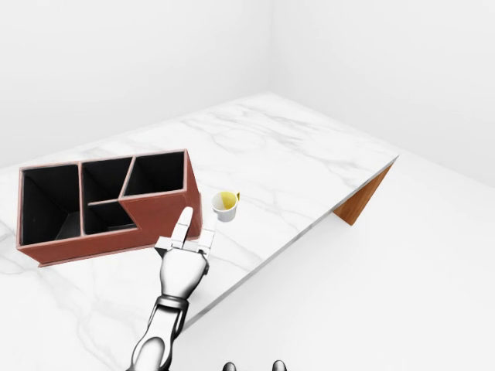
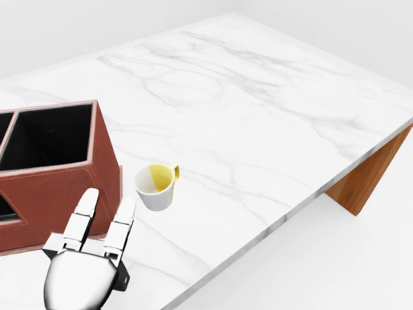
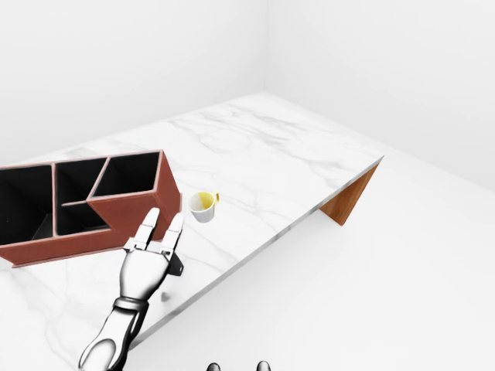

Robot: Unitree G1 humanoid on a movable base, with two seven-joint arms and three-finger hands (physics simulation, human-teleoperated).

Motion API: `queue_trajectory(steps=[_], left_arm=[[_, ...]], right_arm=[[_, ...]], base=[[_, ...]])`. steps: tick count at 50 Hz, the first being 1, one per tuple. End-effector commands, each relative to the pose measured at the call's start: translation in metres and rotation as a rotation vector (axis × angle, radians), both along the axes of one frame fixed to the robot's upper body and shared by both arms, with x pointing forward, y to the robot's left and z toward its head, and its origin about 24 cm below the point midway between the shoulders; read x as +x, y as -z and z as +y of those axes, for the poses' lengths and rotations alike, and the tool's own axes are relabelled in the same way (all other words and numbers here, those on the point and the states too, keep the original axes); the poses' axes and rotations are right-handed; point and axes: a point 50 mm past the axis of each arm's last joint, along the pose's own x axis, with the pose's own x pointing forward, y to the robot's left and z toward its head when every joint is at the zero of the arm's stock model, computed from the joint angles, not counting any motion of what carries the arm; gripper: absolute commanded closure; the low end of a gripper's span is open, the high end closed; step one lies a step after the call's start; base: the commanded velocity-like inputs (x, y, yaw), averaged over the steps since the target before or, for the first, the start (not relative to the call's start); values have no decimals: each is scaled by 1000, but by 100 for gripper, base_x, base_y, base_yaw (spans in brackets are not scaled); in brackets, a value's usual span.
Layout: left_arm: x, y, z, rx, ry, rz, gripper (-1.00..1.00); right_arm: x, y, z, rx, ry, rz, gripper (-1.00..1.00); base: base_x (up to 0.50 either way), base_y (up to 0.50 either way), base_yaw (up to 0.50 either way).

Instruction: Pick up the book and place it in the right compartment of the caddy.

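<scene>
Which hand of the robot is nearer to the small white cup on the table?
The left hand: its open fingers reach up just below-left of the white cup, beside the caddy. The right hand is not in view.
</scene>
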Motion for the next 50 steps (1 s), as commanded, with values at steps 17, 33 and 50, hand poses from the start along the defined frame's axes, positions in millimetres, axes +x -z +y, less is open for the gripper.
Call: queue_trajectory(steps=[17,33,50], left_arm=[[17,9,18,-16,-61,47,-100],[23,22,20,3,-68,109,-100],[31,22,32,-3,-102,117,-100]], right_arm=[[1,2,-1,4,-4,5,-100],[1,0,0,-3,-4,3,-100],[1,1,0,0,-5,6,-100]], base=[[0,0,0],[0,0,0],[0,0,0]])
